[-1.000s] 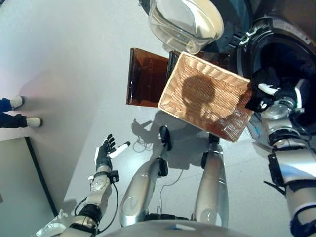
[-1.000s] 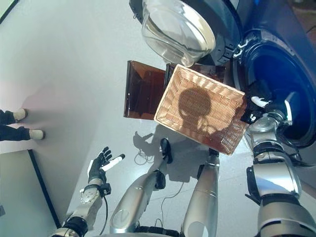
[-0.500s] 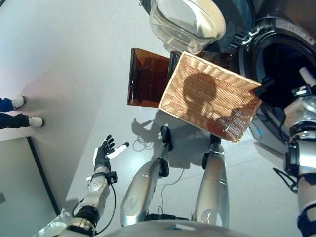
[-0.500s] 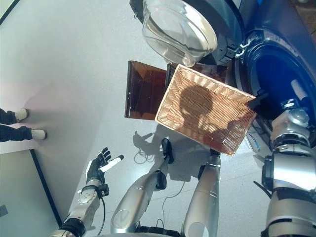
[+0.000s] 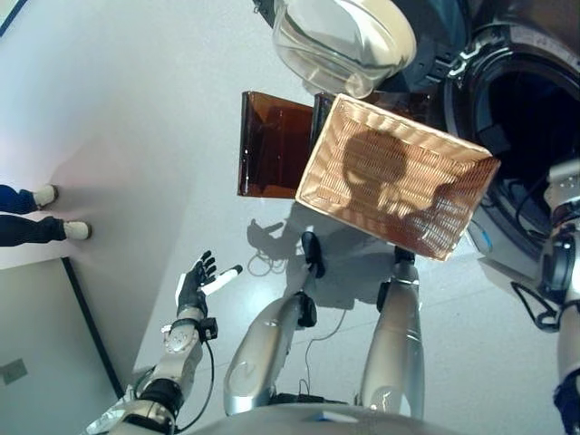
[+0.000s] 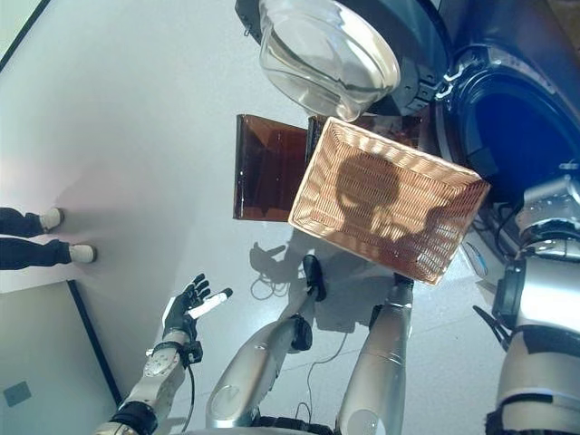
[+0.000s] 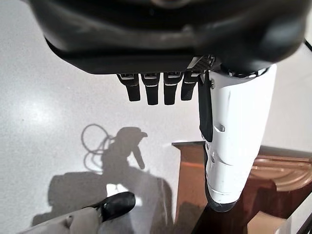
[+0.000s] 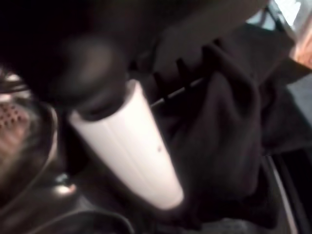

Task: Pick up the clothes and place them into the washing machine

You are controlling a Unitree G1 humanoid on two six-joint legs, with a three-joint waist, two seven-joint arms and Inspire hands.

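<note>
The wicker basket [image 5: 426, 159] rests on the dark brown box [image 5: 272, 145] and holds no clothes. The washing machine's round opening [image 5: 530, 136] is to its right, with the glass door [image 5: 340, 41] swung open above the basket. My right arm [image 5: 566, 208] reaches toward the opening. In the right wrist view my right hand [image 8: 131, 146] is inside the machine, its white-covered thumb straight, with a dark cloth [image 8: 229, 141] right past it. My left hand [image 5: 192, 285] is open and empty high over the floor, far from the basket; it also shows in the left wrist view [image 7: 234, 136].
A person's feet in white shoes [image 5: 45, 213] stand at the far left. A grey floor panel with a dark edge [image 5: 36, 362] lies at the lower left. The pale floor [image 5: 136, 109] spreads left of the box.
My right hand has moved with the dark cloth from the basket's right corner into the machine's opening and out of the eye views. The left hand has stayed still.
</note>
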